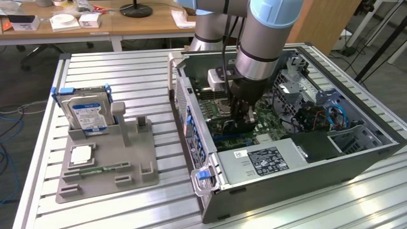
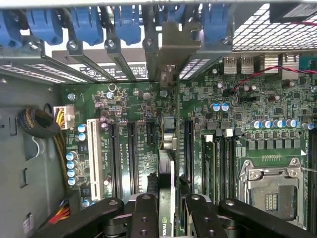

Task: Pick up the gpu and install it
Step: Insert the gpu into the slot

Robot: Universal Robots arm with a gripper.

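Inside the open case (image 1: 356, 157), the claw (image 1: 241, 125) is seen lowered over the motherboard (image 1: 270, 129) from the exterior view. Closer, on the wrist view, the claw (image 2: 167, 208) is clamped on the gpu (image 2: 166, 163), held edge-on above the slots (image 2: 132, 148), its bracket (image 2: 176, 49) near the blue clips (image 2: 129, 22).

gpu (image 2: 167, 148) edge-on above green motherboard (image 2: 133, 144)

Arm (image 1: 262, 36): grey tubular links with light-blue joint caps and a black band; a black cable runs alongside. Gripper (image 2: 168, 208): black, with screw-studded black linkage bars.
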